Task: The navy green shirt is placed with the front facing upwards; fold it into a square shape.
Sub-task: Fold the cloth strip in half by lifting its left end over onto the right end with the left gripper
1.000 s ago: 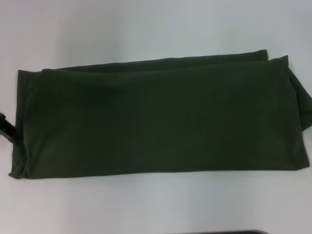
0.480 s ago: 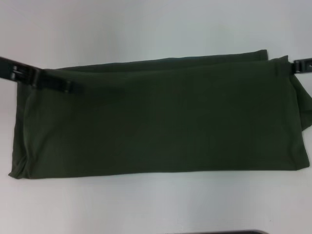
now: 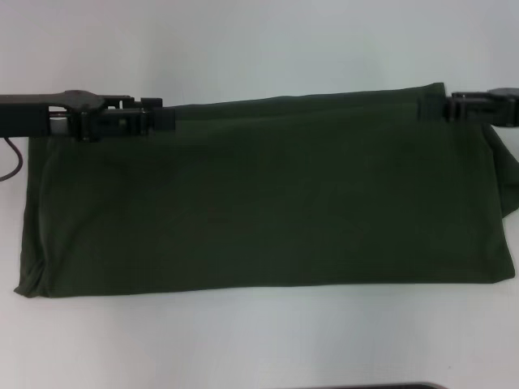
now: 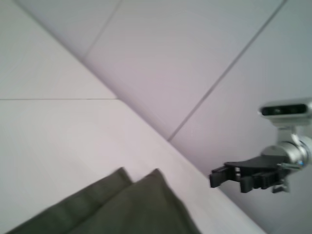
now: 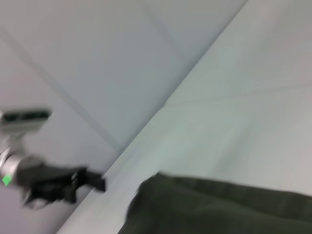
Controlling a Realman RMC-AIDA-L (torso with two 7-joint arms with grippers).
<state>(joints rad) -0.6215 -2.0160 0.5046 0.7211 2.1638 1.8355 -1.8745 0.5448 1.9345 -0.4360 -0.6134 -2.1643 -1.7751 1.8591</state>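
Observation:
The navy green shirt (image 3: pixel 268 203) lies folded into a long flat rectangle on the white table (image 3: pixel 243 340), plain dark side up; no lettering or label shows. My left gripper (image 3: pixel 166 119) reaches in from the left over the shirt's far left edge. My right gripper (image 3: pixel 423 109) reaches in from the right over the far right corner. The left wrist view shows a shirt corner (image 4: pixel 122 209) and the right gripper (image 4: pixel 214 178) farther off. The right wrist view shows shirt cloth (image 5: pixel 209 209) and the left gripper (image 5: pixel 100 183) beyond it.
The shirt's right end (image 3: pixel 507 186) is bunched and hangs a little past the fold. A thin cable (image 3: pixel 12 162) hangs below the left arm. A dark edge (image 3: pixel 381 386) shows at the table's near side. Bare table lies beyond and in front of the shirt.
Both arms have swung in from the sides along the shirt's far edge, the left one farther toward the middle. The shirt has not moved.

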